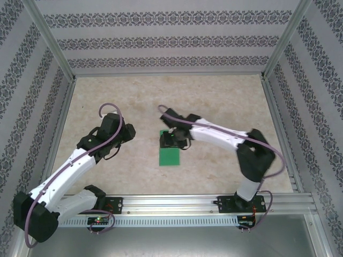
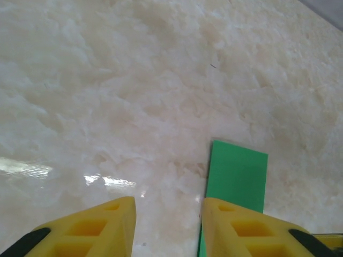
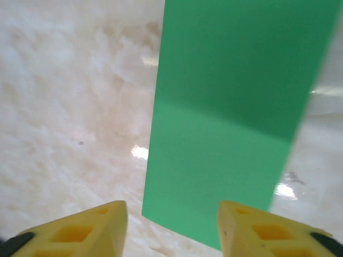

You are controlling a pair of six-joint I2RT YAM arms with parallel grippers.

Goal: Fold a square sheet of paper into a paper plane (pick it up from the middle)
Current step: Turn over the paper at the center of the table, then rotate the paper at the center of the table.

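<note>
Your left gripper (image 2: 167,208): fingers spread, nothing between. Green paper sheet (image 1: 170,156) just beside one finger, lying flat mid-table (image 1: 225,101). Your right gripper (image 3: 172,210): spread, empty, above sheet's far end. Likely gripping edge next: lower squarely, avoid skewing sheet.

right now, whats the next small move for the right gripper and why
Probably lower the right gripper and close on the long edge of the paper. The paper lies flat as a narrow rectangle, that edge runs between the open fingers, and nothing is held. The left gripper is open beside it, free to help.
</note>
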